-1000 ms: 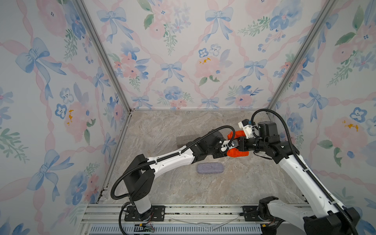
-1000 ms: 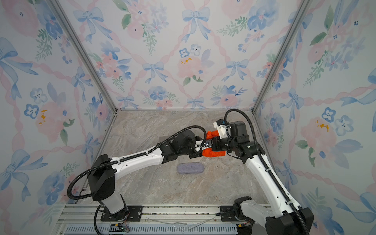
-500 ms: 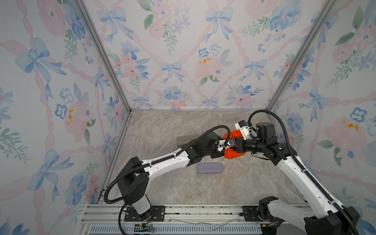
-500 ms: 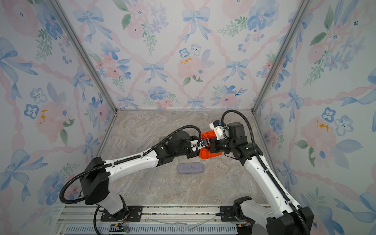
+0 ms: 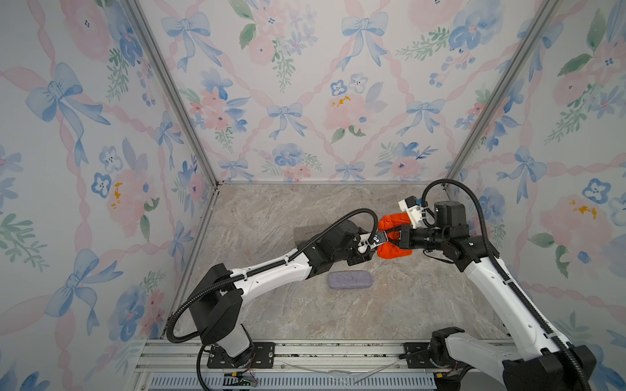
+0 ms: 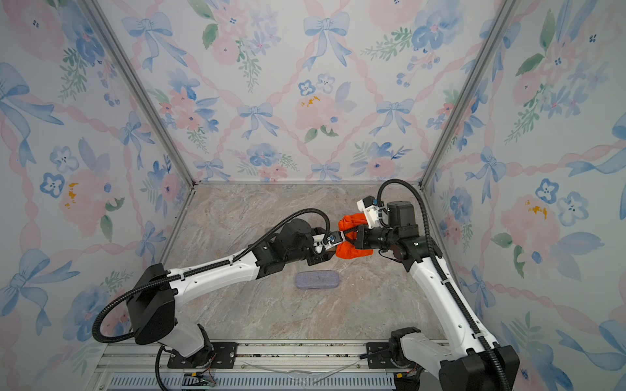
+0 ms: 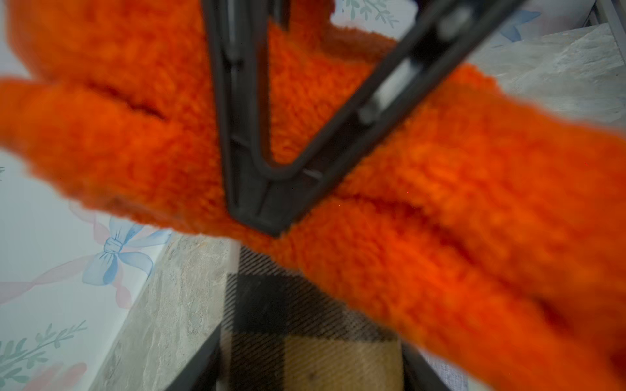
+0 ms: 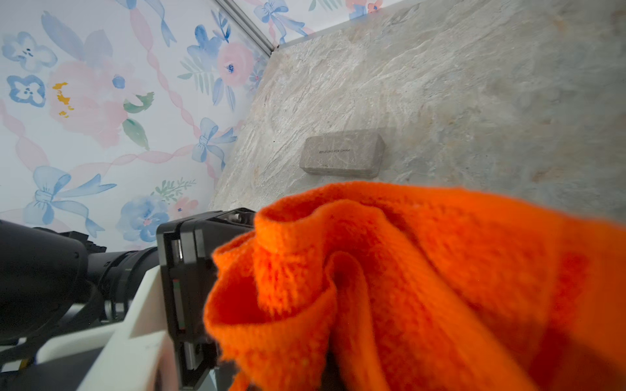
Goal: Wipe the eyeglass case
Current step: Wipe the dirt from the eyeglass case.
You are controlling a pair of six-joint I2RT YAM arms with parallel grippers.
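Orange cloth (image 5: 394,252) has slid in and back out toward 3 o'clock, pinched tight in your right gripper (image 7: 271,223). Your left gripper (image 5: 375,244) clamps the plaid eyeglass case (image 7: 305,338) against it, 2 o'clock off the table (image 5: 271,220) middle, so wiping's underway.

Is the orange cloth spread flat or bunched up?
Bunched up: the orange cloth shows thick folds, pinched in the right hand.

grey case (image 5: 350,280): open above | cloth (image 5: 393,252), left arm (image 5: 271,272) close behind, seemingly
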